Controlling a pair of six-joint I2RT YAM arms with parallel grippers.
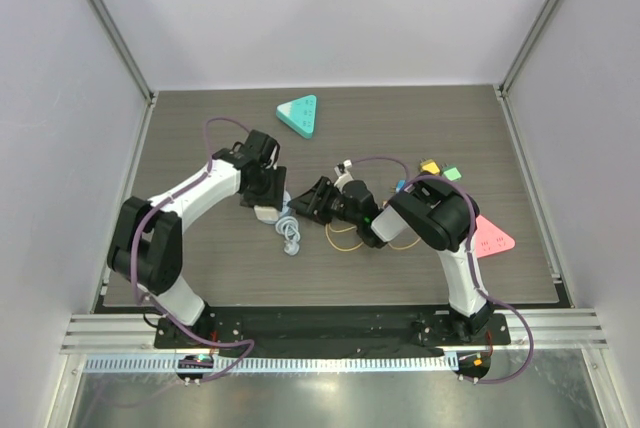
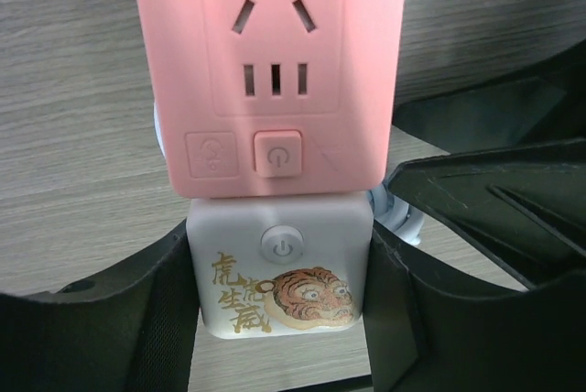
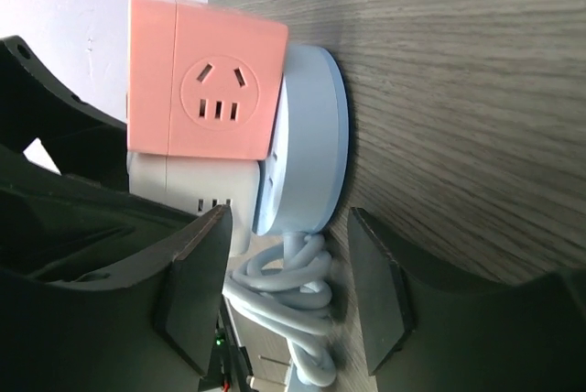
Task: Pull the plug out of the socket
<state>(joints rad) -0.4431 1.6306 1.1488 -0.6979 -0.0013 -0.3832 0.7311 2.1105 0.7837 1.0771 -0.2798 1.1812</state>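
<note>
Looking down from above, the left fingers (image 1: 263,193) sit on the white socket cube (image 1: 268,213) near the middle of the table (image 1: 200,138). The right fingers (image 1: 318,198) are just beside it on the other side, and a coil of white cable (image 1: 289,235) lies in front. At this range, what the cube is plugged into is hard to make out.

From the left wrist, the left fingers (image 2: 160,319) are clamped on the two flanks of the white socket cube (image 2: 279,268), which has a tiger print and a push button. The pink plug cube (image 2: 270,71) sits hard against its far face, with no gap at the seam. Both look like rigid moulded plastic, light and smooth, probably a little slippery, with rounded corners. The flat side walls are the places to grip, not the face with the button.

From the right wrist, the right fingers (image 3: 197,287) stand apart and hold nothing. They straddle the cable (image 3: 288,300) and the lower rim of a pale blue round socket (image 3: 311,136) that the cubes are plugged into. The pink plug cube (image 3: 206,90) lies beyond the fingertips. I judge the pins hold by friction, so the pull should run straight along them, away from the white cube, with the right fingers on the pale blue round socket. A twisted pull could bend the pins or slip off.
</note>
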